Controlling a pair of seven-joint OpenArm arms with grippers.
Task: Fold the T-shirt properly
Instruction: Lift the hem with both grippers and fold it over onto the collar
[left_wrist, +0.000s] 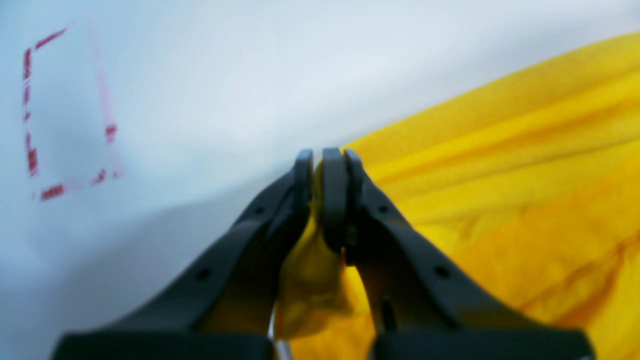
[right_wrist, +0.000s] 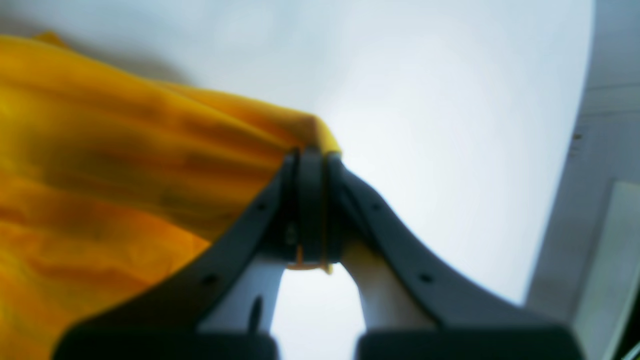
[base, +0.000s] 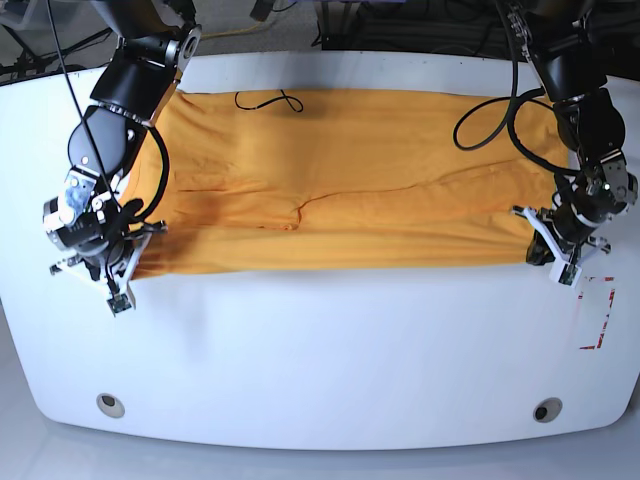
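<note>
a: why is the t-shirt (base: 340, 180) stretched out so wide across the table (base: 320, 350)?

b: i'd say it's being held taut for a fold. each gripper has pinched one end of the near edge, so the cloth spans between them as a long orange band, with the far edge lying flat on the table towards the back. keeping both ends apart should stop the near edge from sagging or bunching.

a: are the fingers really closed on it?

b: yes. in the left wrist view the left gripper (left_wrist: 325, 160) has its jaws pressed together with a wad of yellow cloth squeezed between them and bulging out below. in the right wrist view the right gripper (right_wrist: 310, 155) is clamped the same way on a corner of the shirt, a thin sliver of fabric showing under the pads.

a: and how do the arms sit?

b: in the base view both reach down from the back of the table, wrists bent so the grippers point at the near edge. the left gripper (base: 555, 245) is just beside a red dashed mark (base: 597, 312) on the table; the right gripper (base: 100, 255) is at the opposite end. a black cable (base: 268, 101) lies on the cloth near the far edge.

a: lettering visible?

b: none that i can make out.
</note>
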